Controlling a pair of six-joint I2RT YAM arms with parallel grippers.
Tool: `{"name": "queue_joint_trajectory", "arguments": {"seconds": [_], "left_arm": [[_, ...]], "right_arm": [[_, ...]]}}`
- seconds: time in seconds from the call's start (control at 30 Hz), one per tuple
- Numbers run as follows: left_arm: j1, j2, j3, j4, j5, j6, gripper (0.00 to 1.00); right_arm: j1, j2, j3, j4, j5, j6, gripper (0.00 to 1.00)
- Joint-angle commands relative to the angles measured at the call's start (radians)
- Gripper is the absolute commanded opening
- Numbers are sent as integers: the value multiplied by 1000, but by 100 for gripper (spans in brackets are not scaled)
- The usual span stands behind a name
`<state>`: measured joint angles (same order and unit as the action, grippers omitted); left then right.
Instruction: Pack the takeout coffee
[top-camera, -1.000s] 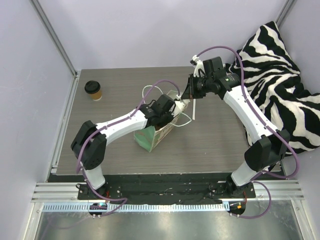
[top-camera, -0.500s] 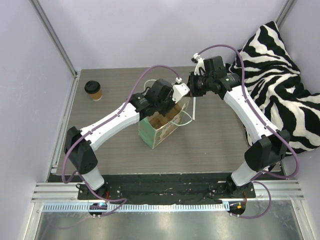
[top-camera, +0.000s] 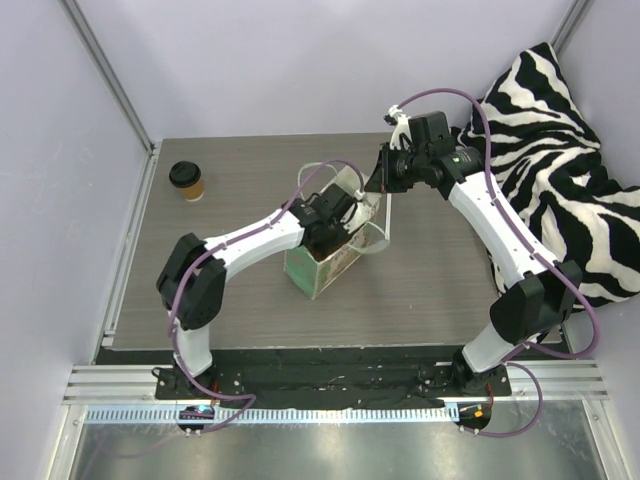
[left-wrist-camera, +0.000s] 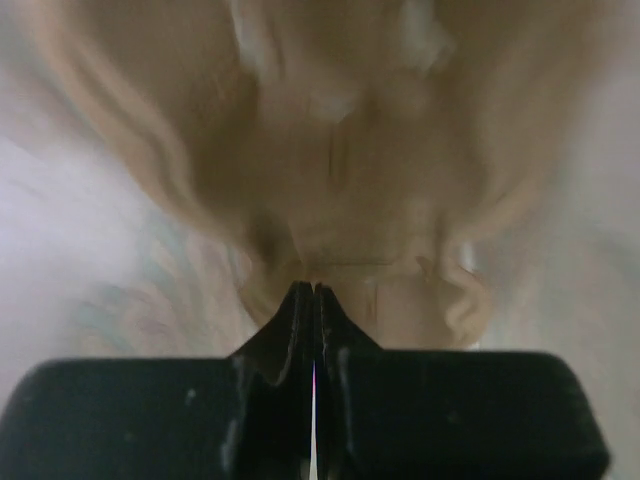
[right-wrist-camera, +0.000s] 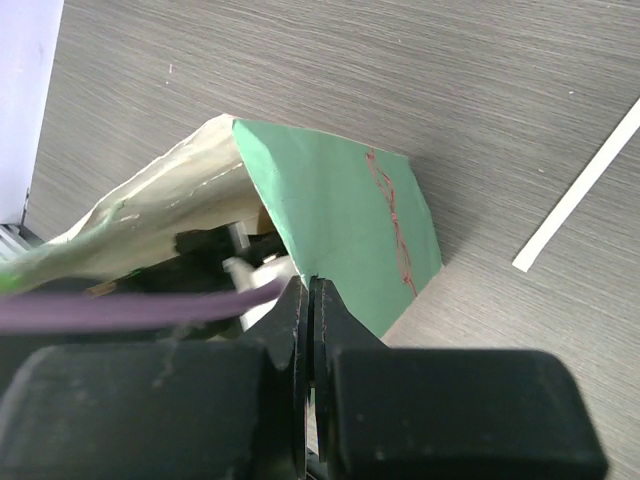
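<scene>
Left wrist: left gripper (left-wrist-camera: 313, 292) has its fingers pressed together with nothing between them; past the tips there are only blurred tan surfaces (too soft to name). Right wrist: right gripper (right-wrist-camera: 309, 285) is pinched tight on the top edge of the mint-green paper bag (right-wrist-camera: 340, 215), with a purple cable (right-wrist-camera: 120, 310) crossing the bag's mouth. Top external: the left arm dips into the bag's open top, mid-table (top-camera: 430, 290). The takeout coffee (top-camera: 187, 181) stands upright and lidded near the far-left corner, well apart from the bag. A zebra-striped cloth (top-camera: 560, 150) lies off the right edge.

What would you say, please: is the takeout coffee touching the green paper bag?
Apart. The top external view shows the takeout coffee standing far to the left, with bare tabletop between it and the green paper bag.
</scene>
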<state>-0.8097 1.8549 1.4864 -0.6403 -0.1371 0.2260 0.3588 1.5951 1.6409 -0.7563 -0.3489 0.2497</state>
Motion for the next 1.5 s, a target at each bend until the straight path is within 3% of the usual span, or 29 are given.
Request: {"name": "queue_joint_trajectory", "arguments": {"seconds": [0.0,0.77,1.07,1.27,1.47], "left_arm": [[23,46,8,-85,-19,16,0],[30,323,238,-495,8,-8,0],[18,63,212,-263,97,13,0],[17,7,192,-165,88,27,0],[41,72,163,-170,-13,33,0]], "right_arm": [[0,-49,19,46,24,13,1],[-1,-27,28,60,37,5,1],[-1,-27,25,66,45,-10,1],[-1,-30,10,72,54,-16,1],[-1,-32,13,72,51,-17,1]]}}
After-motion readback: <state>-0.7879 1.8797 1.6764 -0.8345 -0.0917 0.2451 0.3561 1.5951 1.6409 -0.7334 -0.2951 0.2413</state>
